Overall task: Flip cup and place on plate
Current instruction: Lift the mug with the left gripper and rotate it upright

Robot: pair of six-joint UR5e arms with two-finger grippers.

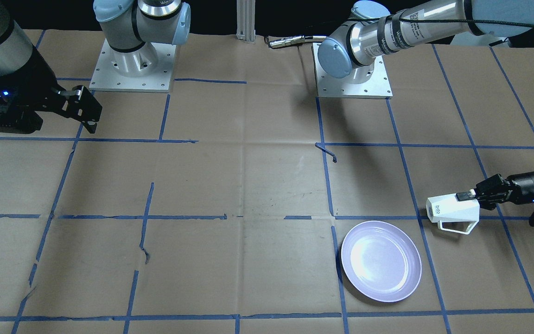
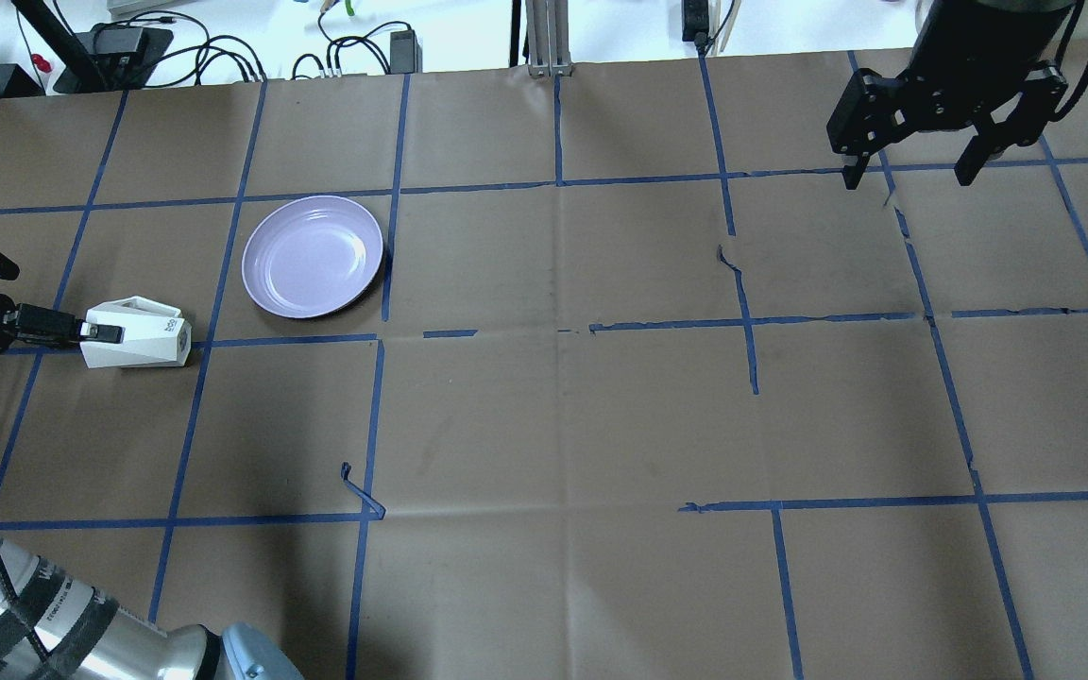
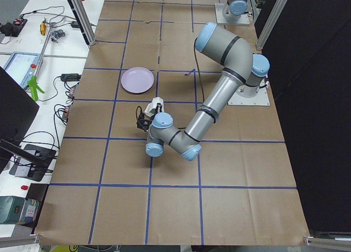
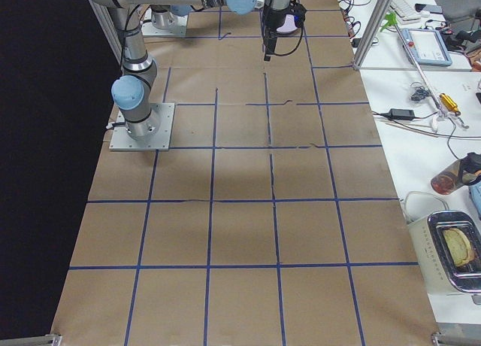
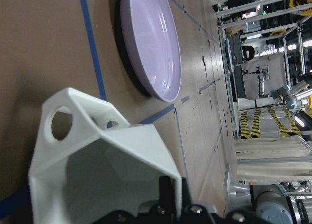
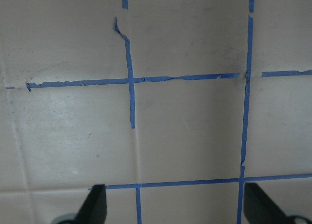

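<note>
When the scene is read from over the robot's shoulders, the left pincer (image 2: 100, 332) is found at the far left edge of the tabletop (image 2: 544, 425), stretched out level and low over the brown paper. It is closed on the white faceted mug (image 2: 143, 342), whose wall at the mouth is pinched between the jaws, as is confirmed by the left wrist view. The mug is held on its side, with its open mouth turned toward the pincer and its narrow base pointed toward the middle of the tabletop. A small dark print is carried near that base, and the thin angular handle is turned away from the robot, toward the plate. Whether the mug touches the paper or is held just clear of it cannot be told. Just beyond the mug and a little to its right, the round lavender plate (image 2: 313, 256) is laid flat on the tabletop, apart from the mug, beside a crossing of the blue tape (image 2: 394, 189) that marks the paper into squares. Well apart from all this, at the far right, the right pincer (image 2: 908, 175) is hung above the tabletop with its jaws spread wide, and nothing is gripped in it.
</note>
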